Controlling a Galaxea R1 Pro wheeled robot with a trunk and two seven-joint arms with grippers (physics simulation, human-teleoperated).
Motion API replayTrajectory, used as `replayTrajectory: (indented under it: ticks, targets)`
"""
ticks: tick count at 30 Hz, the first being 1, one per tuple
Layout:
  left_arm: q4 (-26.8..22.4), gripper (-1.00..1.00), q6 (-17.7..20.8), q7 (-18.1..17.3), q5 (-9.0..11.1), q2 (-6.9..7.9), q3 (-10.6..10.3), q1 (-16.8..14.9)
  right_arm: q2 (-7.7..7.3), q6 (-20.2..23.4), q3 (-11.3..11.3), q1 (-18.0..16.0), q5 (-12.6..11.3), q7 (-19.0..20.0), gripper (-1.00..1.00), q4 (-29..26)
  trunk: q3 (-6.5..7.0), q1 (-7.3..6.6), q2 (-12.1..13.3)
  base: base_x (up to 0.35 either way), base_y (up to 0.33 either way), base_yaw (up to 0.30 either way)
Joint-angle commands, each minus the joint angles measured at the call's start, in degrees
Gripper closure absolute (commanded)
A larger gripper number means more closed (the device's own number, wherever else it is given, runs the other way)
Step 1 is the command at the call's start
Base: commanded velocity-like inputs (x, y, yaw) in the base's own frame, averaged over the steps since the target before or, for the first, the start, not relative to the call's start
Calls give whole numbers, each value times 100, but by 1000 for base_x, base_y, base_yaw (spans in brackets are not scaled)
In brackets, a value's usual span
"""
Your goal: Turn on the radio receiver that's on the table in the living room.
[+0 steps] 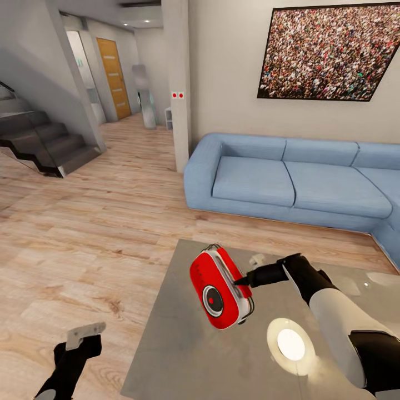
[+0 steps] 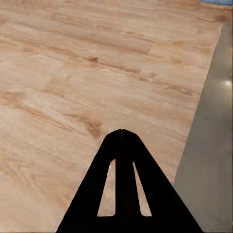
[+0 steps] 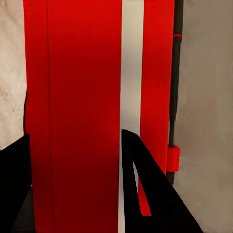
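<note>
Table [image 1: 183, 344]: one radio [image 1: 221, 289].

Head camera looks down across the glossy grey table [image 1: 183, 355]; right wrist camera sits seemingly very close against the red white-banded radio [image 3: 82, 111].

This is a home's living room. A blue fabric sectional sofa [image 1: 294, 180] stands against a beige wall [image 1: 228, 72] under a large framed crowd photograph [image 1: 328, 50]. Light wood plank flooring [image 1: 83, 239] runs to a dark staircase [image 1: 44, 141] and a hallway with an orange wooden door [image 1: 114, 78]. A glossy grey tabletop [image 1: 183, 344] sits before the sofa.
</note>
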Motion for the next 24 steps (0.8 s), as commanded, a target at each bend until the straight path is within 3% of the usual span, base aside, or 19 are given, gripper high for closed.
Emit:
replayTrajectory:
  ticks: [1, 4, 5, 7, 10, 13, 14, 17, 18, 19, 23, 24]
  targets:
    - [1, 100, 3, -49, 7, -13, -76, 0, 0, -41, 11, -3, -20, 104, 100, 2, 0, 0, 0, 0, 0, 0]
    - [41, 100, -20, -76, 126, -152, -116, 0, 2, -89, 43, -3, -18, 207, 100, 9, 0, 0, 0, 0, 0, 0]
    - [125, 100, -37, -74, 393, -296, -30, 0, 5, -100, 54, -3, -21, 225, 100, 11, 0, 0, 0, 0, 0, 0]
    - [308, 100, -43, -75, 798, -396, 123, 0, 7, -102, 59, -3, -23, 217, 100, 12, 0, 0, 0, 0, 0, 0]
    - [406, 100, 2, -97, 1029, -468, 72, -21, 10, -104, 63, -3, -23, 213, 100, 12, 0, 0, 0, 0, 0, 0]
    - [499, 100, 165, -105, 1079, -502, -598, -295, 28, -108, 62, -3, -24, 228, 100, 12, 0, 0, 0, 0, 0, 0]
    - [535, 100, 480, -99, 1089, -535, -962, -489, 33, -109, 61, -3, -24, 238, 100, 12, 0, 0, 0, 0, 0, 0]
    - [530, 100, 1291, -79, 1095, -849, -1683, -909, 35, -111, 57, -3, -25, 246, 100, 12, 0, 0, 0, 0, 0, 0]
    - [529, 100, 1492, -77, 1086, -993, -1819, -1040, 35, -110, 58, -3, -26, 247, 100, 12, 0, 0, 0, 0, 0, 0]
    - [528, 100, 1640, -78, 1036, -1041, -1909, -1163, 35, -110, 59, -3, -25, 247, 100, 12, 0, 0, 0, 0, 0, 0]
    - [535, 100, 1875, -123, 477, -1041, -2184, -1474, 35, -111, 57, -3, -24, 249, 100, 12, 0, 0, 0, 0, 0, 0]
    - [528, 100, 1896, -137, 316, -1041, -2436, -1532, 35, -110, 57, -3, -27, 249, 100, 12, 0, 0, 0, 0, 0, 0]
